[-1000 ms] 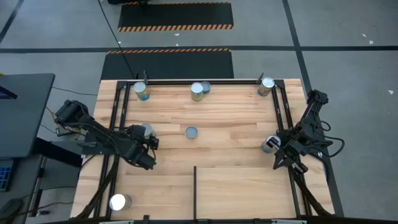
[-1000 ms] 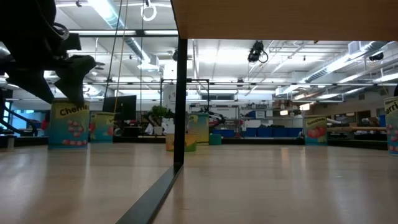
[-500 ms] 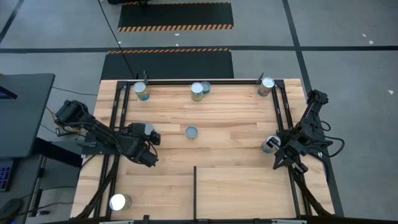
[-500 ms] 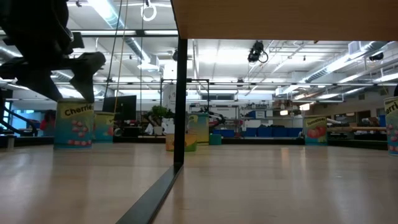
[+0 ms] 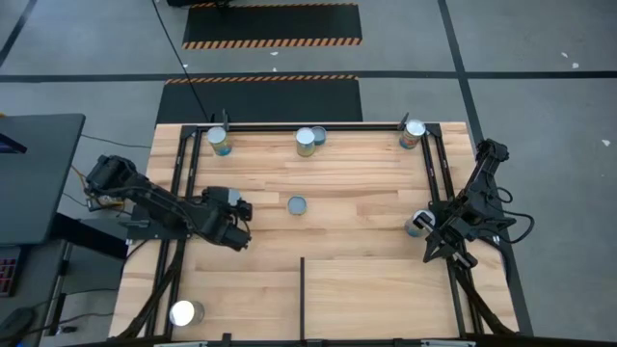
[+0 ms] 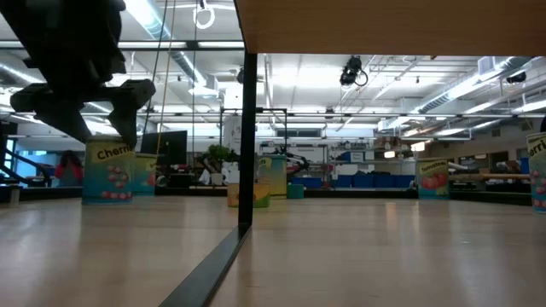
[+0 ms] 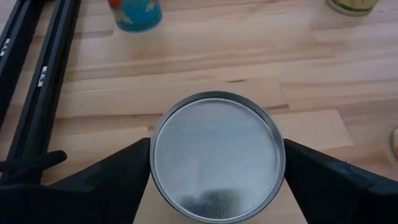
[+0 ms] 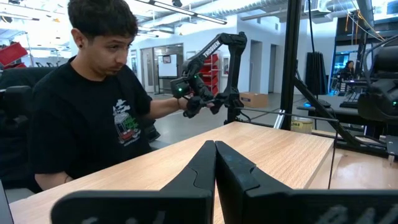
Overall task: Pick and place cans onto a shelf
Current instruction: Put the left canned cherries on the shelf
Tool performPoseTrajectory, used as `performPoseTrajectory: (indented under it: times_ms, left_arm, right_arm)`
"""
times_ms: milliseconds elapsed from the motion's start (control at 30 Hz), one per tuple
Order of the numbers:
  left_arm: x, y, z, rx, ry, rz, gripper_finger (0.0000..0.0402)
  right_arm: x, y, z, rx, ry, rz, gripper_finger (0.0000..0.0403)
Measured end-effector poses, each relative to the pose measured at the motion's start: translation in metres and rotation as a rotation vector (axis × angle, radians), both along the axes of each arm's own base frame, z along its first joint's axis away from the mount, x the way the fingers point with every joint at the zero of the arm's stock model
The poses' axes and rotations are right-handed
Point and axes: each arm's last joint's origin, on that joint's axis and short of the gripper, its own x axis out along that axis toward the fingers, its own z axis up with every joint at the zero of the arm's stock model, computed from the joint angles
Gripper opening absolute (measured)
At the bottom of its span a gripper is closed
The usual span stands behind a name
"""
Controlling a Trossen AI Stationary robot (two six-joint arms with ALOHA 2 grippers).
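My left gripper (image 5: 229, 202) is shut on a silver-topped can (image 7: 216, 155) with a blue and yellow-green label (image 6: 109, 170), over the left part of the light-wood shelf (image 5: 366, 183). Four cans stand on their bases along the far bar (image 5: 220, 141) (image 5: 308, 140) (image 5: 415, 133). One can stands mid-board (image 5: 297, 204), one at the near left corner (image 5: 183, 313). My right gripper (image 8: 215, 163) is shut and empty at the right bars, beside a can (image 5: 416, 224). My left gripper pinches the can's round side wall just below the rim (image 7: 151, 163) between its two fingers (image 7: 121, 177), one on each side. The fingers come from above, slanting toward the far edge. The can stays upright; whether its base touches the board, I cannot tell.
Black bars (image 5: 183, 173) edge the board, and a short divider bar (image 5: 303, 294) stands at the near middle. A person (image 8: 93, 106) sits beyond the table's near side. A dark table (image 5: 34, 173) stands to the left. Bare board lies between the cans.
My left gripper has gone toward the table's right edge with the can in its hold. The can stays upright and has shifted right along the board. My right arm has kept still.
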Motion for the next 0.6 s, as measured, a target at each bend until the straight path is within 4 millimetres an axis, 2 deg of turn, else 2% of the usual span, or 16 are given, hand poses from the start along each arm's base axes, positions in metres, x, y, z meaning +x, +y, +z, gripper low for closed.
performPoseTrajectory:
  times_ms: [233,500,600]
  left_arm:
    - [0.002,0.01,-0.001,0.005,0.006,0.043,0.0353]
    - [-0.006,0.02,-0.028,-0.032,-0.027,0.091,0.0353]
    - [-0.006,0.021,-0.03,0.02,-0.058,0.082,0.0353]
  right_arm:
    - [0.0,0.0,0.0,0.0,0.0,0.0,0.0016]
    - [0.0,0.0,0.0,0.0,0.0,0.0,0.0016]
    - [0.0,0.0,0.0,0.0,0.0,0.0,0.0016]
